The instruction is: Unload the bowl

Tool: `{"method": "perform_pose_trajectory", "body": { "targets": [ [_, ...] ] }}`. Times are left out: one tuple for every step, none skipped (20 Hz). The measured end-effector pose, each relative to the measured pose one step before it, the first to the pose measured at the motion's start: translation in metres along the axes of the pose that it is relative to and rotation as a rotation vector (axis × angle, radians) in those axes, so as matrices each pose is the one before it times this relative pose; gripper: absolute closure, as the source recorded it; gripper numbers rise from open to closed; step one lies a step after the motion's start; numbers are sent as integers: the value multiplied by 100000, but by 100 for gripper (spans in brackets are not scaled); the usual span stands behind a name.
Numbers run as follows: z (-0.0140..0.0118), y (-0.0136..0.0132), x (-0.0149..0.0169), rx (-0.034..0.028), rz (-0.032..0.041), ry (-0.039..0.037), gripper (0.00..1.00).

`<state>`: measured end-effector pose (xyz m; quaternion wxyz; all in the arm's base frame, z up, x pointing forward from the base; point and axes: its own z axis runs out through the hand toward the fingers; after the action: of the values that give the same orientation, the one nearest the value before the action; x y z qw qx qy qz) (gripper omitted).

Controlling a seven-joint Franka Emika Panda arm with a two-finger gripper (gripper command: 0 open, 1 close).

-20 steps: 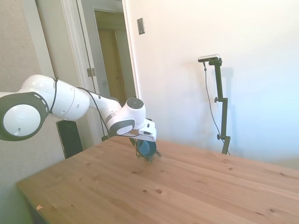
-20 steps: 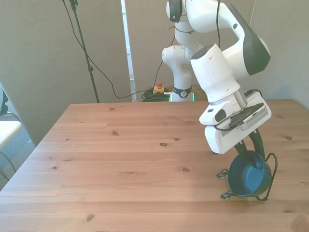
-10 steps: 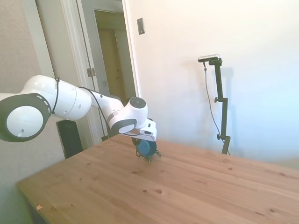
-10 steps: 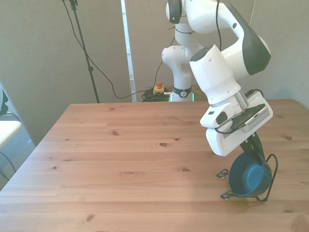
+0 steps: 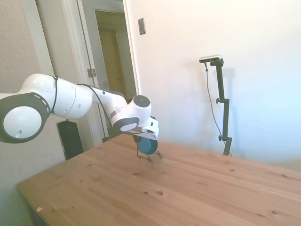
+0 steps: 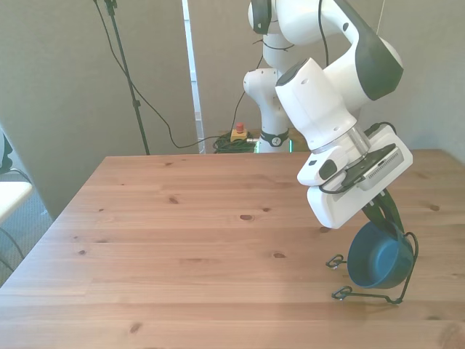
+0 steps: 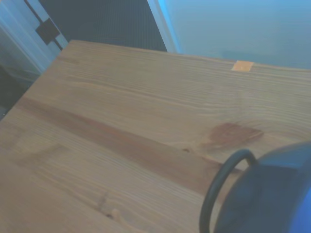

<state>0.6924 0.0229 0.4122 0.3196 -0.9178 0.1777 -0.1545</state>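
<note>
The small dark-blue bowl (image 6: 379,256) hangs on its side just above the table at the front view's right, its opening facing the front view's left. My gripper (image 6: 382,218) is shut on its upper rim. The bowl sits slightly raised inside the thin black wire rack (image 6: 363,294), whose base rests on the wood. From the side, the bowl (image 5: 147,146) hangs under the gripper (image 5: 144,138), with the rack (image 5: 150,159) below it. In the wrist view the bowl (image 7: 272,194) fills a corner, with a rack wire (image 7: 219,182) curving beside it.
The wooden table (image 6: 182,240) stretches wide toward the front view's left. The rack's tall hoop (image 6: 414,251) stands close behind the bowl, near the table's edge at the front view's right. A wall and an open doorway (image 5: 110,56) lie beyond the table.
The gripper has risen a little with the bowl in it. The bowl now hangs higher in the rack, while the rack has stayed in place on the table.
</note>
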Motion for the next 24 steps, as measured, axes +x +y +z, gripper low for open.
{"method": "perform_pose_trajectory", "body": {
  "targets": [
    [-47,-5,20,533,-306,134,100],
    [-66,0,26,479,-302,156,100],
    [-141,-53,19,464,-328,201,100],
    [-301,-147,17,464,-372,305,100],
    [-524,-198,10,726,-290,457,100],
    [-698,-128,-27,1070,-541,611,100],
    [-811,-34,-107,985,-503,206,100],
    [-855,37,-124,501,-350,330,100],
    [-876,89,-205,193,-323,254,100],
    [-681,114,-262,-229,-319,211,100],
    [-519,145,-345,-408,-140,169,100],
    [-393,183,-457,-458,-280,-102,100],
    [-288,248,-629,-621,-478,-243,100],
    [-243,331,-809,-912,-722,-259,100],
    [-319,340,-937,-1205,-797,93,100],
    [-306,343,-1086,-1308,-604,-59,100],
    [-366,276,-1150,-1725,-961,57,100],
    [-454,235,-1236,-2161,-1071,174,100],
    [-536,219,-1219,-2383,-1406,571,100],
    [-656,256,-1187,-2789,-1791,967,100],
    [-707,395,-1144,-3494,-1691,1316,100],
    [-694,541,-1183,-4434,-885,1481,100],
    [-506,629,-1140,-4517,216,1029,100],
    [-310,658,-1082,-5005,1185,718,100]
  ]
}}
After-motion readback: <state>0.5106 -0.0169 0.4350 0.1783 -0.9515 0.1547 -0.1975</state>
